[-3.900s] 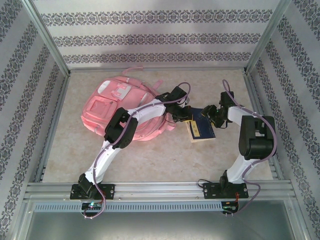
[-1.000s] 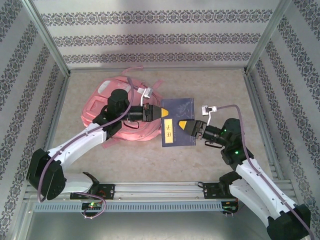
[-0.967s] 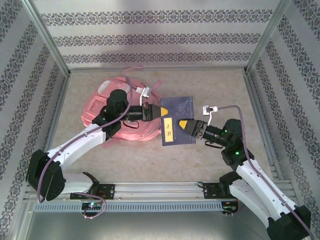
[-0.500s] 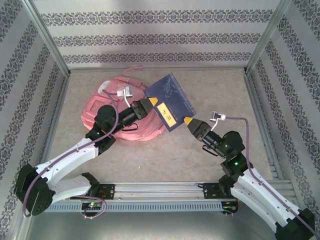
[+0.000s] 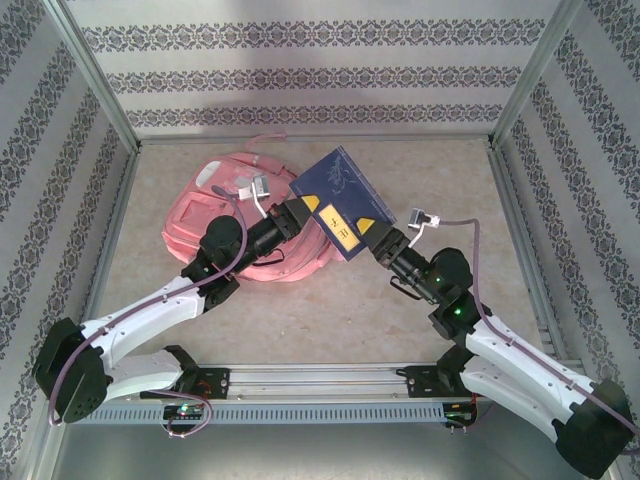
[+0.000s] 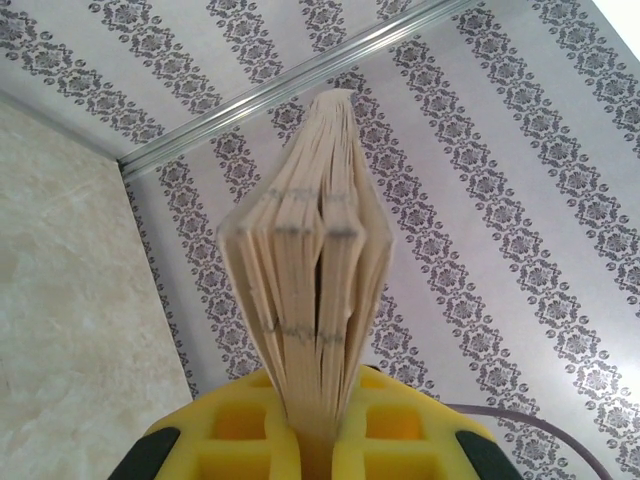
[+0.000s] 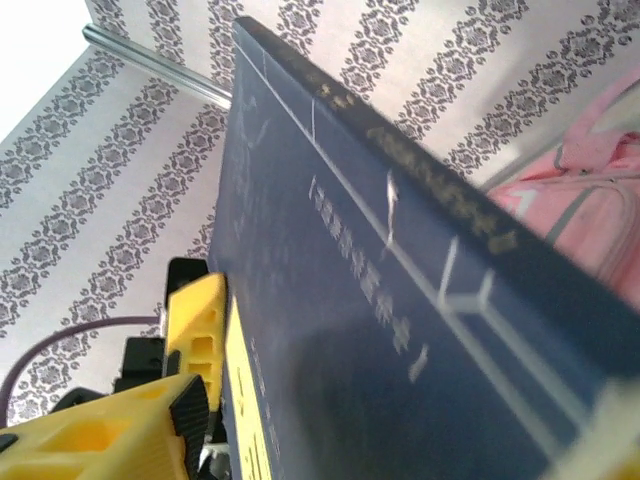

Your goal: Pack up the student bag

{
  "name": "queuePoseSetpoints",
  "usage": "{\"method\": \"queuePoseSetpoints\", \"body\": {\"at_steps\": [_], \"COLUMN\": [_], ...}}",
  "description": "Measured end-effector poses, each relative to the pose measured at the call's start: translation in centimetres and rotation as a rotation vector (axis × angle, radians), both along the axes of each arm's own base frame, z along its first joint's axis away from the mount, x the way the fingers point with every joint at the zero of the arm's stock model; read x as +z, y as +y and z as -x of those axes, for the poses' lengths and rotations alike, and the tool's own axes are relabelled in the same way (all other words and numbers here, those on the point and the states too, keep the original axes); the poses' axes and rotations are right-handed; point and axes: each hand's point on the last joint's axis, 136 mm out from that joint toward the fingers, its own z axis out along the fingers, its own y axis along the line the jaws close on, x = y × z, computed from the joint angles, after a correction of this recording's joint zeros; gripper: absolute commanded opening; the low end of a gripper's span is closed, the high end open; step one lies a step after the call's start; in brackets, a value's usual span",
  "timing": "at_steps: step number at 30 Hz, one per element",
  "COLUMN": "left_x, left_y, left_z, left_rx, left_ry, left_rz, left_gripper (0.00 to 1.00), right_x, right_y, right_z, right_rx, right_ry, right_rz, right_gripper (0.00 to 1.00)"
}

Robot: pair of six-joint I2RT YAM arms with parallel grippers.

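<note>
Book (image 5: 338,196) turned — left jaws on it, right closing

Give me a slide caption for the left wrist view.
Left gripper clamps a book by its fanned pages, patterned wall behind.

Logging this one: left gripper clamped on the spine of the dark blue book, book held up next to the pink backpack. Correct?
One error. The left gripper is clamped on the page edge of the dark blue book, not its spine; the left wrist view shows fanned pages rising from its grip. The book is indeed held up next to the pink backpack.
</note>
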Motion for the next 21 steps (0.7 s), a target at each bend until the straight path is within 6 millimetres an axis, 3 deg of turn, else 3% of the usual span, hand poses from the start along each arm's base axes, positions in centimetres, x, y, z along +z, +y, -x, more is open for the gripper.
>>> {"method": "queuePoseSetpoints", "body": {"at_steps": [2,5,7,9,13,17,21], "left_x": [-0.1,-0.2,-0.8,-1.5,-1.9,-1.7,-2.2], "left_y": [-0.1,0.0,0.1,0.2,0.4,2.9,7.1], "left_z": [0.0,-0.2,-0.5,-0.7,-1.0,-2.2,-6.6], "left_rx": [0.000,0.015,0.033,0.044,0.076,0.163,0.266], "left_ry": [0.006,0.012,0.032,0.048,0.047,0.066,0.132], "left_rz": [0.001,0.001,-0.015,-0.052,-0.199,-0.387,-0.569], "left_gripper": [0.00,0.00,0.09,0.33,0.66,0.72,0.73], "right_x": [0.3,0.5,0.8,0.8,0.1,-0.9,-2.9], "right_y": [0.1,0.3,0.4,0.3,-1.2,-4.4,-6.5], "right_z": [-0.3,-0.7,-0.7,-0.7,-1.0,-1.6,-1.7], "right_rx": [-0.005,-0.009,-0.009,-0.013,-0.066,-0.192,-0.259], "right_ry": [-0.001,-0.001,-0.007,-0.006,0.033,0.098,0.166], "right_rz": [0.001,0.007,0.008,0.019,0.067,0.147,0.222], "right_gripper": [0.40,0.13,0.00,0.00,0.00,0.00,0.00]}}
